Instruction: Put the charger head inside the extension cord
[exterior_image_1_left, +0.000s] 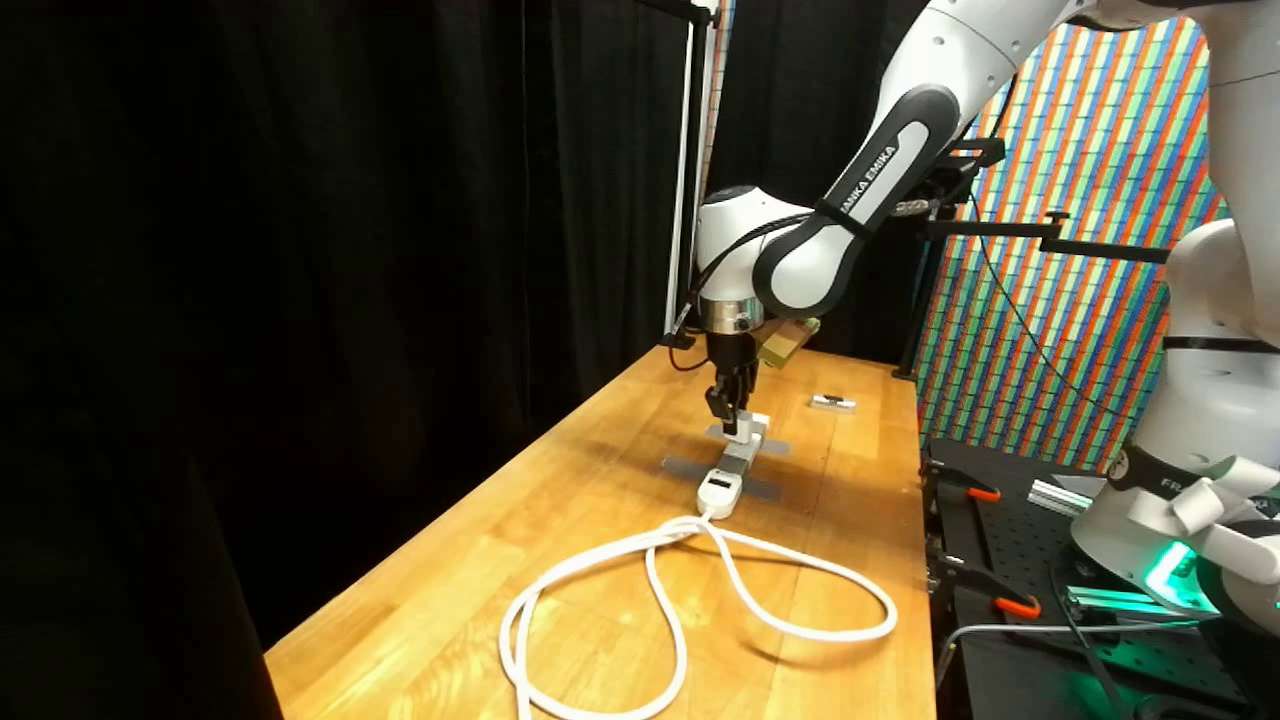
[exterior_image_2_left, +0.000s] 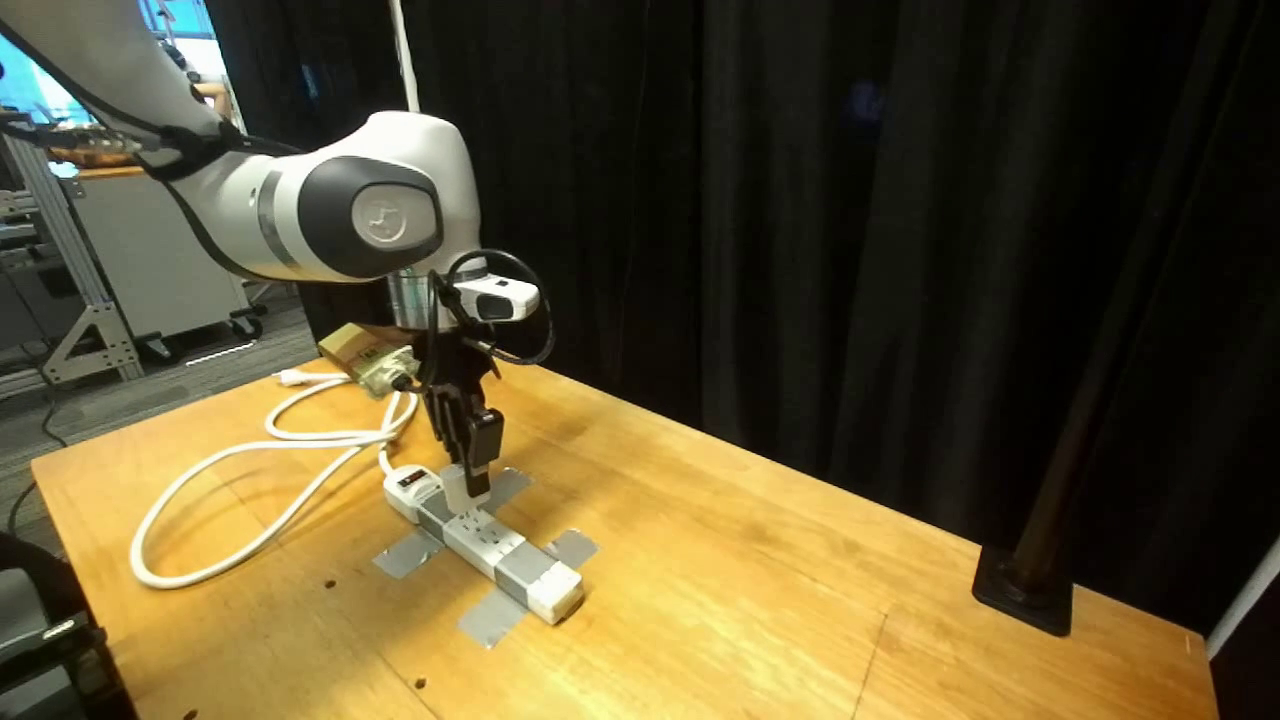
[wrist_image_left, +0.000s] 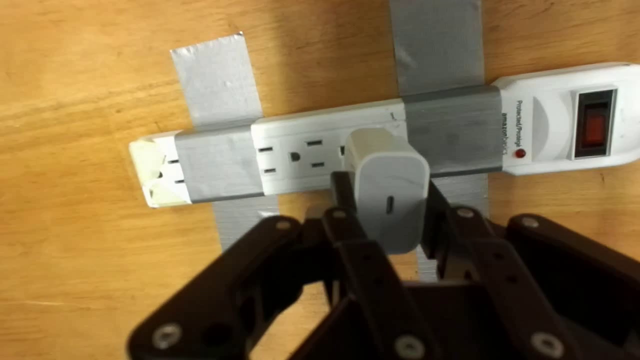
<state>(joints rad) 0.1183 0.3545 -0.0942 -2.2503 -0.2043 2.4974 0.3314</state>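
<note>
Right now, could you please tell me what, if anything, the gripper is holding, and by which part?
The gripper holds the charger head by two opposite sides of its body.

black curtain (exterior_image_2_left: 800, 250) behind a wooden desk (exterior_image_2_left: 750, 580)
gray tape (wrist_image_left: 217, 80) on its top, a black stand (exterior_image_2_left: 1030, 572) near one edge, a multicolored panel (exterior_image_1_left: 1100, 320) beyond.

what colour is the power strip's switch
The switch is dark red framed in black; it shows best in the wrist view.

"ANKA EMIKA" on robot arm (exterior_image_1_left: 885, 160), "Protected/Protégé" and "amazon" on extension cord (wrist_image_left: 327, 145)
</note>
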